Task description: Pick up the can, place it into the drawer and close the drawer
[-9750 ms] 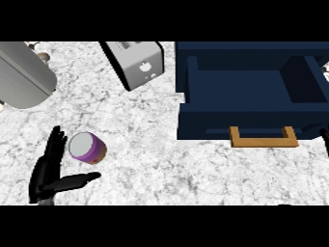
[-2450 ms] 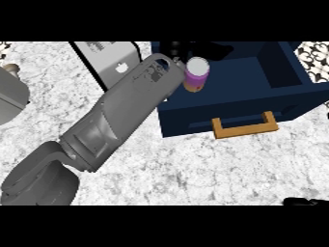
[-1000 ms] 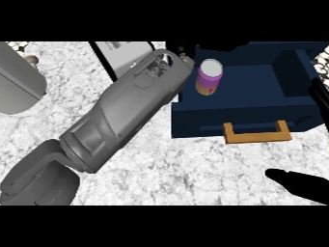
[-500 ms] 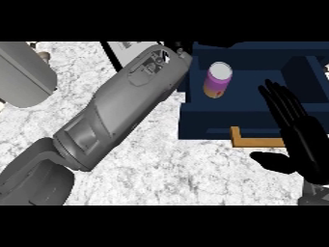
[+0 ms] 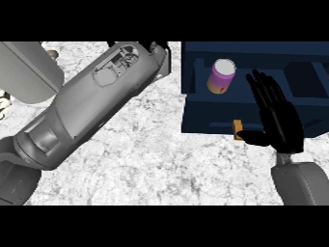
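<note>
Right robot hand [image 5: 279, 120] — fingers straight and spread, palm over the front of the drawer [image 5: 202, 101], partly covering its handle [image 5: 237, 136]. Left forearm stretches diagonally across the bench [image 5: 159, 164]; its hand is barely visible — cannot tell its fingers. One can [image 5: 222, 76] stands inside the one open drawer.

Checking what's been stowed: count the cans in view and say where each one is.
1. The can stands upright inside the open drawer, left of the right hand. The left forearm could hide others.
</note>
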Robot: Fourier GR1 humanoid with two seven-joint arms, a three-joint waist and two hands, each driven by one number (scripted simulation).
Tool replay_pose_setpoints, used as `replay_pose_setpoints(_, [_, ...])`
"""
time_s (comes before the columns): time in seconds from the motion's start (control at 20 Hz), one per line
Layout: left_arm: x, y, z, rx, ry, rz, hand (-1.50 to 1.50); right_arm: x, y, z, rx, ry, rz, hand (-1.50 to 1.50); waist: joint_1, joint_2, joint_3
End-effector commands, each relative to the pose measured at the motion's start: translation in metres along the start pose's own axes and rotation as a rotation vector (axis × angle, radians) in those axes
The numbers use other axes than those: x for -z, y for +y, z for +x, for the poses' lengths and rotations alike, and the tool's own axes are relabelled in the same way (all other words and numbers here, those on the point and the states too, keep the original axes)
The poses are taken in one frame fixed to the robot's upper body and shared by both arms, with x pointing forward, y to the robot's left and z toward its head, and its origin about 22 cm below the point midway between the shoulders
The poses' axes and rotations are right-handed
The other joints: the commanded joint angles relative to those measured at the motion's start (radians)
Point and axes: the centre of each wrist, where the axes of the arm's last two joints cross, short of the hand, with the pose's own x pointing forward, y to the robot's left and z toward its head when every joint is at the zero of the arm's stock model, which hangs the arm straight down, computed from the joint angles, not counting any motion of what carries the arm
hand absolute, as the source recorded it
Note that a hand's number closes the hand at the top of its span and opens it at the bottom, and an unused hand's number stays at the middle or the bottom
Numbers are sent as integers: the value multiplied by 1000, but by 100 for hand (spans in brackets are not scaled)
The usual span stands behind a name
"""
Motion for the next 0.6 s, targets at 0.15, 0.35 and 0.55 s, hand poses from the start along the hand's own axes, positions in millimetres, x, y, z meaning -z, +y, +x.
replay_pose_setpoints(0.15, [0, 35, 1, 3, 12, 24, -150, 11, 45, -12, -53, 55, 42, -150, 6, 11, 9])
replay_pose_setpoints(0.35, [-3, 51, 4, 15, 14, -9, -150, 33, 51, -13, -92, 49, 16, -150, 17, 13, 9])
replay_pose_setpoints(0.55, [-12, 64, -4, 19, 16, 0, -150, 40, 59, -29, -136, 66, 2, -150, 30, 16, 10])
